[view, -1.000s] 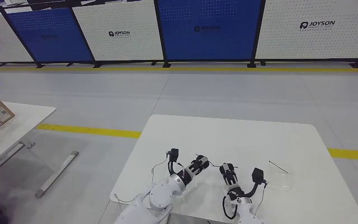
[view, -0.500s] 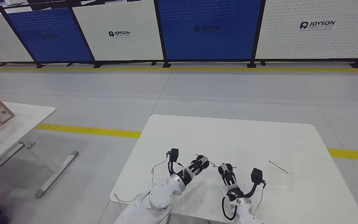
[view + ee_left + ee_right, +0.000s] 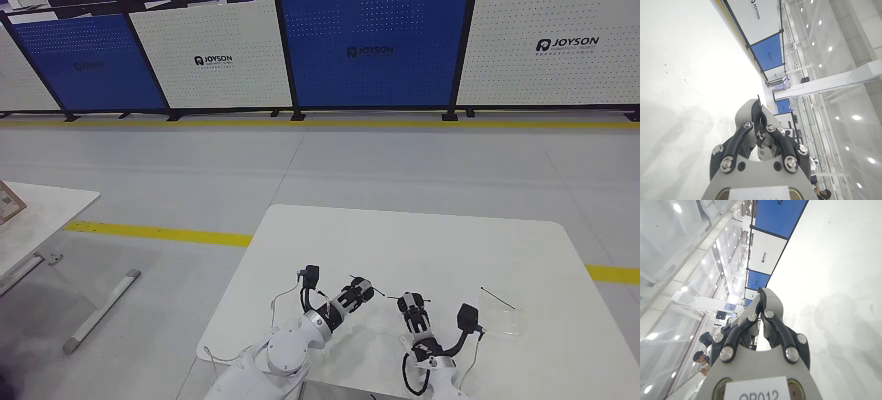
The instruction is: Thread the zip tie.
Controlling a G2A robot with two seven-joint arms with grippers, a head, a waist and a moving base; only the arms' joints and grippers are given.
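- At the near edge of the table, the threading step looks to be in hand: both arms hover close together, their tips near each other but apart.
- The left gripper has its fingers pressed together on a thin black zip tie, whose end pokes out just past the fingertips.
- The right gripper is also pressed together. A dark speck shows at its tips, but I cannot tell whether that is part of the tie.
- Next, I judge, the free tail must be lined up with the tie's head and pushed through, which calls for fine alignment.
- A spare tie lies beside a clear bag, well apart on the right.
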